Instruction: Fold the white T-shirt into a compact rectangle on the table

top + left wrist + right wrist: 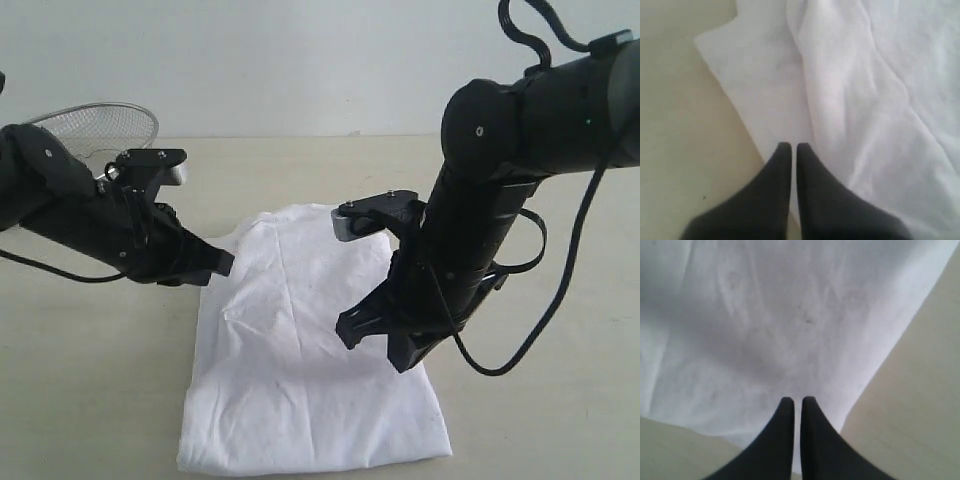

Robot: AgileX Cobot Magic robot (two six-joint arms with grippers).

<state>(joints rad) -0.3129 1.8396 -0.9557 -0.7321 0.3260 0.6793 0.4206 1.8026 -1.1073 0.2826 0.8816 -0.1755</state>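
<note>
Pale beige bench (pixel 80 380) is stretching wide under a plain white wall (pixel 300 60), with a round wire-mesh basket (pixel 100 125) sitting at the far left, well apart from the work. The white T-shirt (pixel 290 370) is lying in the middle of the bench as a rough tall panel, narrower at the far end, with its plain side facing up.

The left arm (pixel 90 215) is reaching in from the left, and the left jaws are pressed together right at the shirt's upper left edge. The right arm (pixel 480 230) is coming down over the shirt's right half, and the right jaws are likewise pressed together, low over the cloth near its right border. Neither wrist view is showing clearly whether a thin layer of cloth is caught between the tips.

The step in hand is probably taking hold for another fold. To do it well, each pair of jaws should be catching every layer at the edge, not just the top one. Both arms should be lifting low and in step, laying edge onto edge. A soft ridge is running along the cloth in the left wrist view, and it will likely need flattening, or the rectangle may end up lumpy.

No lettering, neck tag or brand mark is showing in any view.
</note>
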